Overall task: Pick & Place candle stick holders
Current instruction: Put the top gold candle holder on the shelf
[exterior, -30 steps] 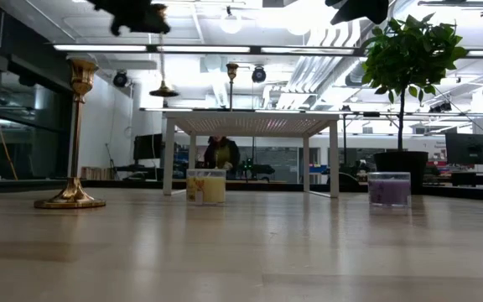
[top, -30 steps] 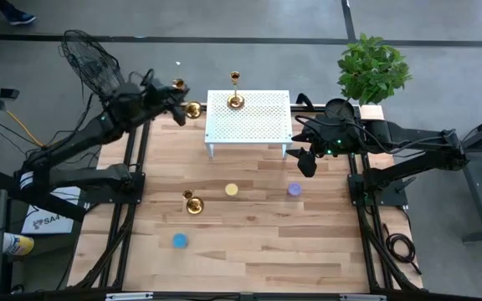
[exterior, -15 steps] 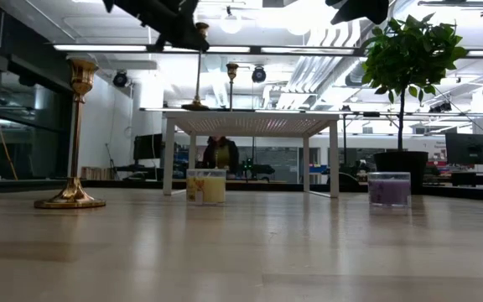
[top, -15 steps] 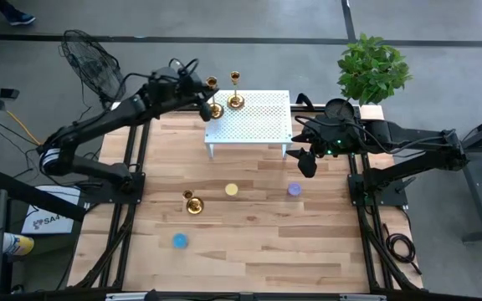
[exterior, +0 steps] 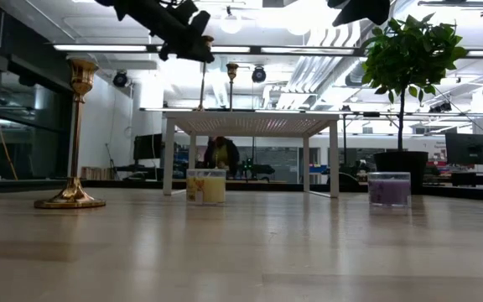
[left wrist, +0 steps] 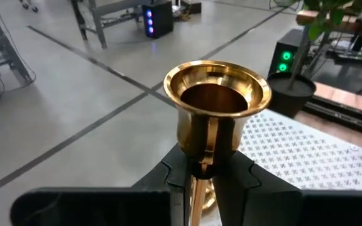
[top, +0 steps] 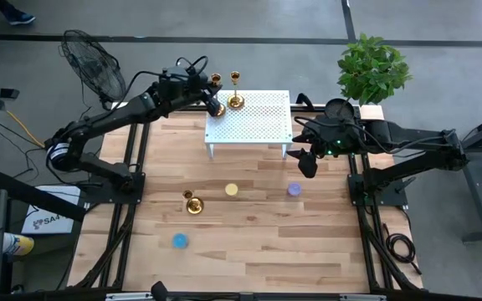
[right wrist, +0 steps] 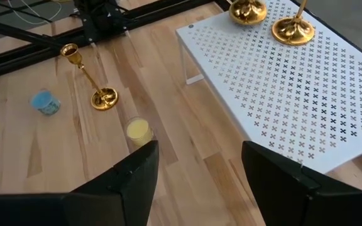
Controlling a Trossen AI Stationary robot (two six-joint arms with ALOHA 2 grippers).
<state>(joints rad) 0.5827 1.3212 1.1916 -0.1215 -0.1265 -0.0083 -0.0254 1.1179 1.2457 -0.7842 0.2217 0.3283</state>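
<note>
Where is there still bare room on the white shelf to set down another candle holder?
Most of the white shelf is bare: the whole stretch toward its right edge and its near edge. The crowded spot is the far left corner, where one candle holder stands and the left gripper is shut on a second candle holder right beside it.

Three upright brass candle stick holders point(top: 194, 202)

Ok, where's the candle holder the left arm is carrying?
High view: the left gripper holds the carried holder over the white rack's far-left corner, beside the placed holder.
</note>
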